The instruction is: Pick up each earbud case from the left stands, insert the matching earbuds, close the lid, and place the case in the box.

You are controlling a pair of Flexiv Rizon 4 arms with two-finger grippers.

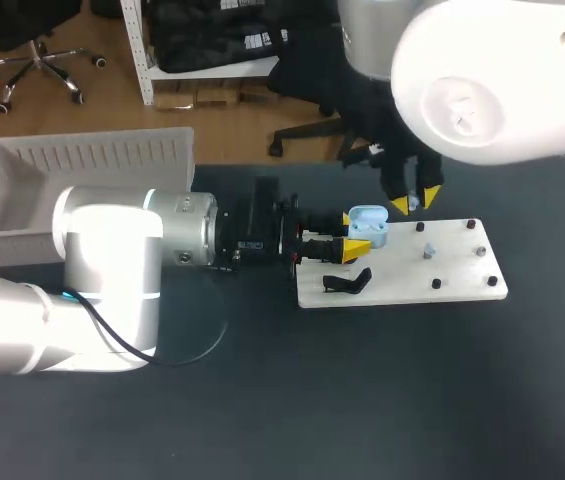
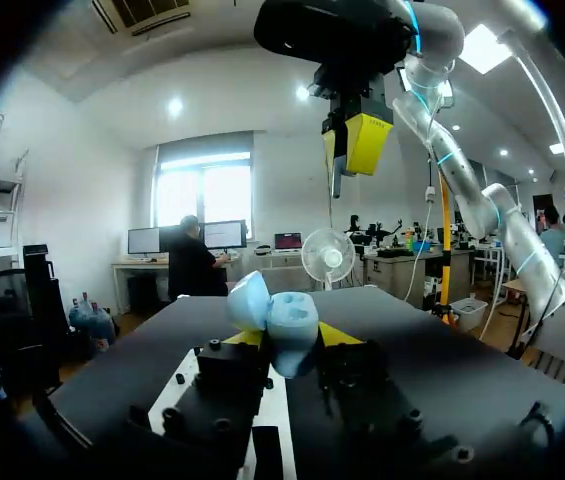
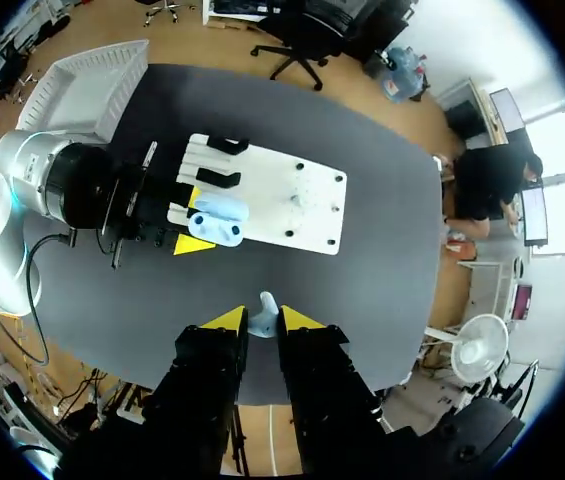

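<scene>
At the left stands the white plastic box [image 1: 92,160] with slatted walls; the left gripper [image 1: 354,233] pinches the pale blue case [image 1: 368,226] from two sides and holds it, rounded lid hinged open, over the left end of the flat white board [image 1: 452,270]; a curved black stand [image 1: 347,282] sits on the board just beside it, with small dark pegs [image 1: 436,284] dotted further right; the right gripper [image 1: 414,202] hangs above the board, near the case but apart from it, its tips pressed on a small smooth earbud [image 3: 265,308]; the step in hand looks like insertion; next, I judge, the earbud must come down aligned with its moulded pocket, and glossy hard plastic may slip.
</scene>
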